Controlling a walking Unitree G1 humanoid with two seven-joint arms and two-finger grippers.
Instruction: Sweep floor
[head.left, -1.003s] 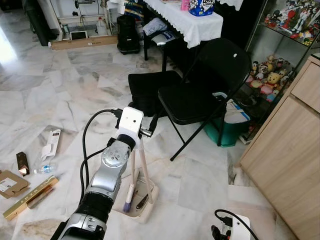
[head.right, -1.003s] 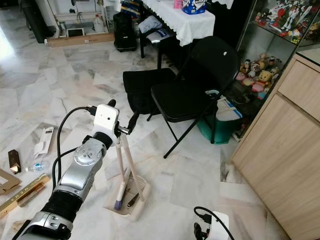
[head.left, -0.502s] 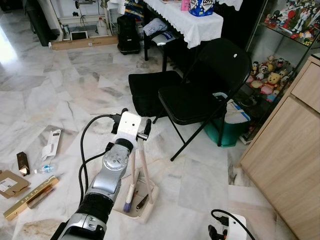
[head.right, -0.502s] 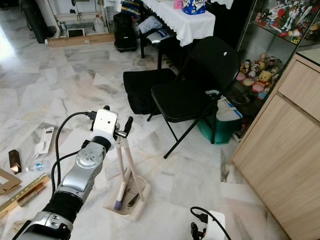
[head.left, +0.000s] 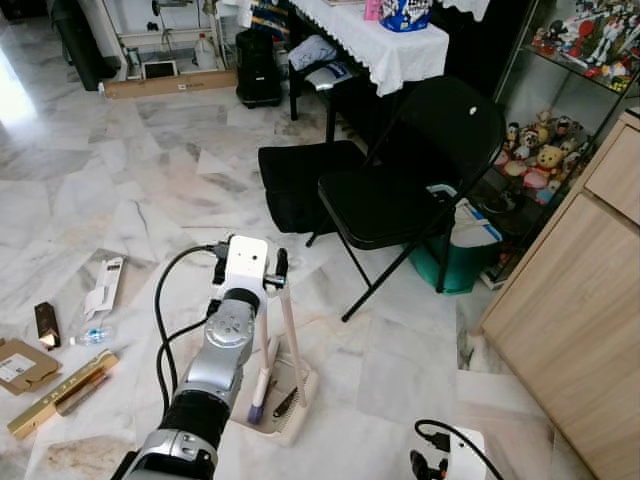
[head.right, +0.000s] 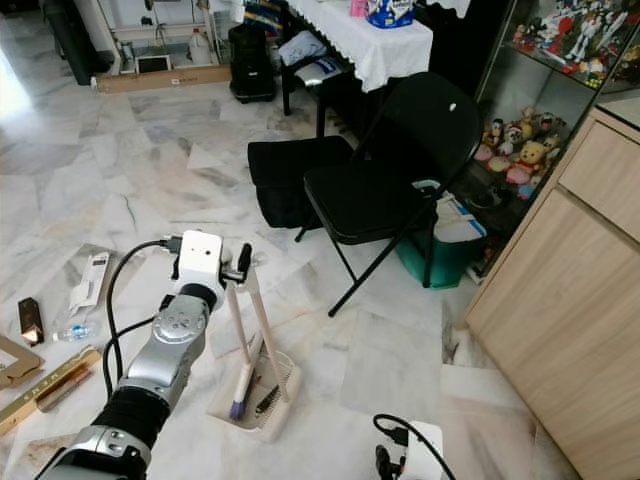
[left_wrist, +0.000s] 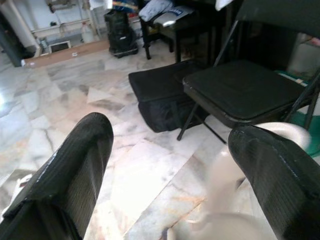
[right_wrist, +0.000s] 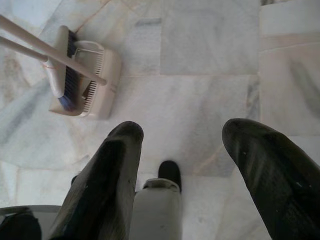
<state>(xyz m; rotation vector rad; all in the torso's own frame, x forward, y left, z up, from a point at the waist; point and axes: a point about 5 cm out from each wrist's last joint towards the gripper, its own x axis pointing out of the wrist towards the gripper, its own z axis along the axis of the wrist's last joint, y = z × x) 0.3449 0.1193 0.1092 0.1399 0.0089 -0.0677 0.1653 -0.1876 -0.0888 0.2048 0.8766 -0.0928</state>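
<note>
while the broom and dustpan stand upright on the marble floor near the black folding chair, the left gripper has dropped lower and drawn left at the handle tops, fingers spread, one handle between them, nothing gripped. the grasp looks pending. the right gripper hangs released.

home living rm: marble floor, folding chair, plush toy shelf, wood cabinet.

Bright daylight glares off the marble floor far left; near handle blurred in wrist view
</note>
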